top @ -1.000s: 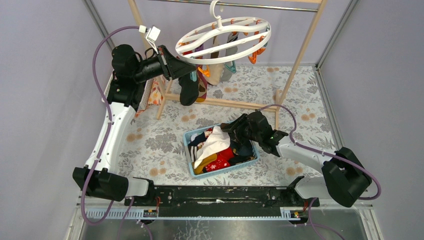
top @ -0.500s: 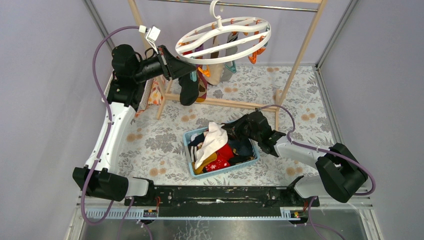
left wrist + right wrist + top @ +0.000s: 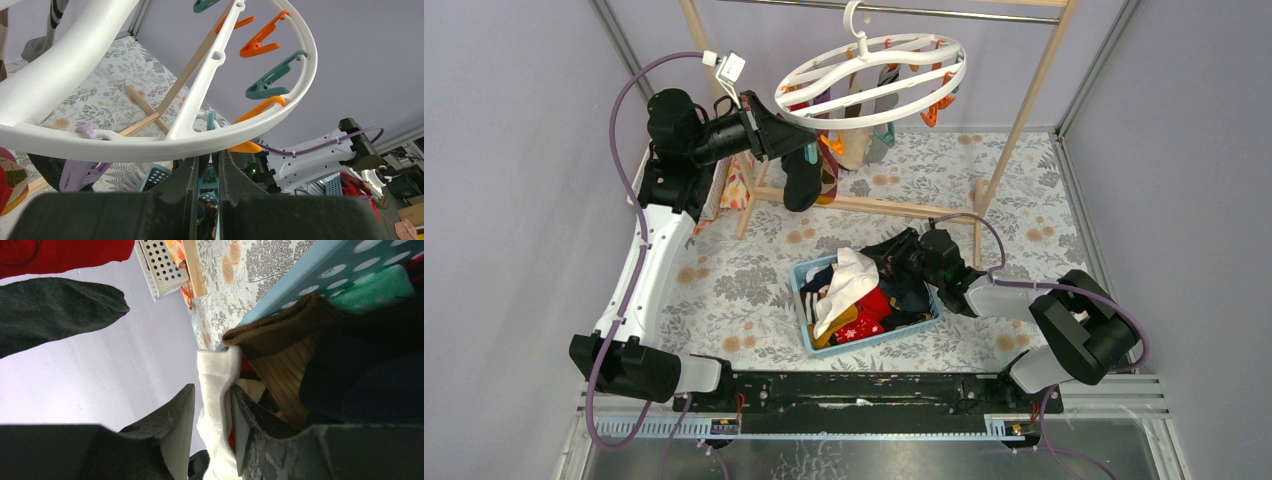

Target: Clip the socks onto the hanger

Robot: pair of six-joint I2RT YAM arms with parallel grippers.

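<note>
The white ring hanger (image 3: 874, 75) hangs by its hook from the rail, with orange and teal clips and several socks (image 3: 854, 140) clipped under it. A black sock (image 3: 802, 180) hangs lowest. My left gripper (image 3: 802, 132) is raised under the ring's left rim (image 3: 150, 140) and shut on a teal clip (image 3: 209, 172). More socks (image 3: 864, 315) lie in the blue basket (image 3: 800, 290). My right gripper (image 3: 886, 258) is at the basket's far side, closing on a white sock (image 3: 849, 280), which also shows in the right wrist view (image 3: 215, 375) between the fingers.
The tall wooden rail frame (image 3: 1024, 110) stands at the back, its base bar across the floral mat. Patterned cloth (image 3: 734, 190) lies by its left leg. A brown sock (image 3: 280, 325) lies on the basket's blue perforated wall (image 3: 300, 280). Grey walls close in on both sides.
The right arm's elbow has swung left and inward while its gripper stayed at the white sock, whose top shifted slightly left. The left arm and hanger have not moved.
</note>
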